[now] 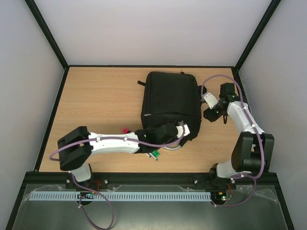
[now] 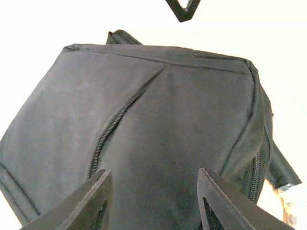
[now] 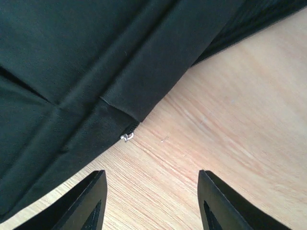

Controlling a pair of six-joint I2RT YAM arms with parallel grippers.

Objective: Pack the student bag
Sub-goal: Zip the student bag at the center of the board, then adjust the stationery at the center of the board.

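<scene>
On the wooden table (image 1: 103, 96), right of centre and toward the far side, you have the student bag (image 1: 170, 103) lying flat, its long axis running from near to far.

Left side: your left arm reaches across from the left, and the left gripper (image 2: 153, 189) sits over the bag's near end. In the left wrist view the two black fingers (image 2: 91, 201) stand apart, with nothing clamped between them. Black fabric fills the gap and nearly everything beyond it. A closed zip (image 2: 115, 124) runs diagonally up the panel, just beyond the left-hand finger. A strap end (image 2: 283, 170) sticks out at the bag's right edge. Note: the fingertips are in full view low in that picture, but you cannot tell whether they touch the fabric or hang just above it.

Right side: your right arm bends in from the right, and the right gripper (image 3: 151, 187) sits just beside the bag's right edge. Its jaws are also apart and hold nothing. Bare wood shows between the fingers. The bag's side lies just beyond them, running diagonally across the right wrist view. A folded flap overlaps the seam, and a small metal zip pull (image 3: 126, 137) lies at the fabric's edge, against the table.
</scene>
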